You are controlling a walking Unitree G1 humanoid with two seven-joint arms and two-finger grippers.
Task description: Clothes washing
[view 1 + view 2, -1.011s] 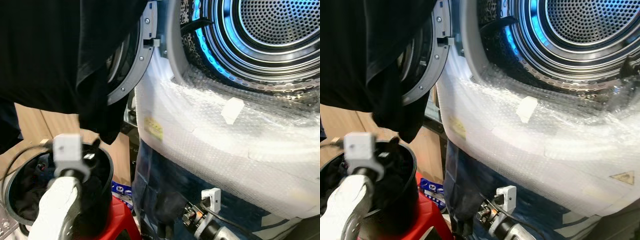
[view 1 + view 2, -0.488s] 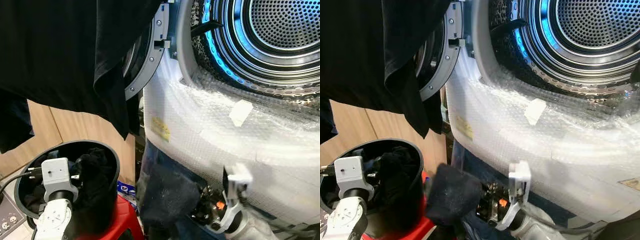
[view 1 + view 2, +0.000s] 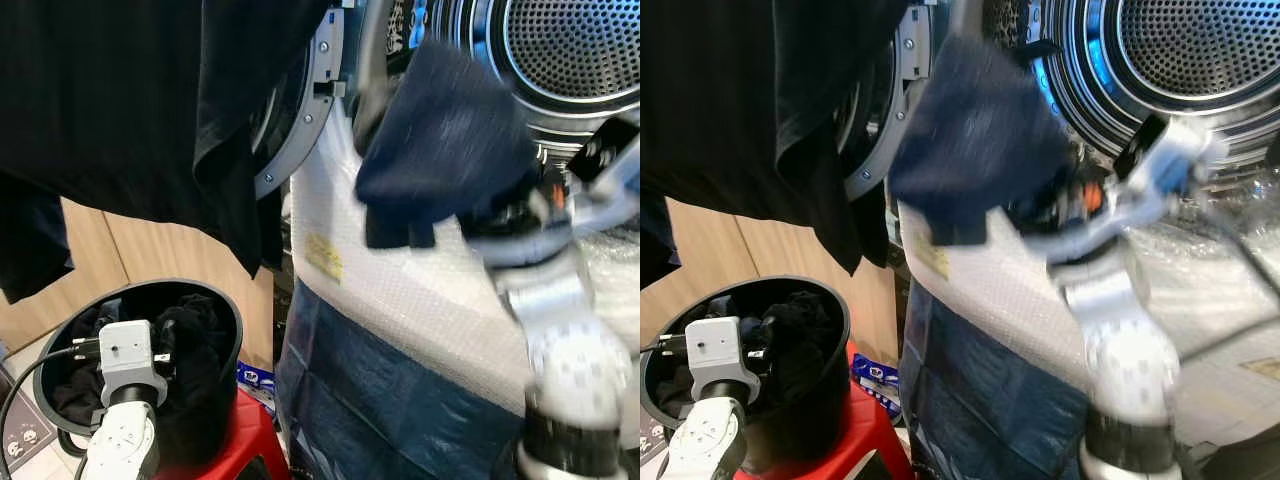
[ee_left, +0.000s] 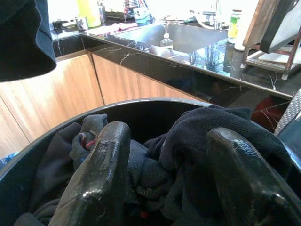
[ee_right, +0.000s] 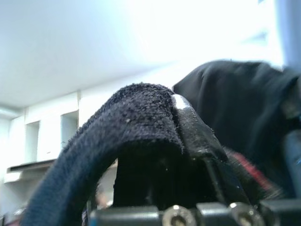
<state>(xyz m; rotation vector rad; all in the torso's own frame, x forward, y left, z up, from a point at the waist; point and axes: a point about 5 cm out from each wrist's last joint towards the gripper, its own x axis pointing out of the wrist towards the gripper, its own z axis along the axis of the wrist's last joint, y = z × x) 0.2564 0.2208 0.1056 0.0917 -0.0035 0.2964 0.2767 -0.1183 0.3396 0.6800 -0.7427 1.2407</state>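
A dark blue garment is held clamped in the right gripper, raised to the washing machine's open drum from the low position of half a second ago.

The cloth is seen motion-blurred just before the drum's rim, with open room behind it inside the perforated drum. The left gripper is held with its fingers spread apart over the black bucket, where dark clothes are heaped beneath it. A yellow label on the bubble-wrapped machine front is too small to be read.
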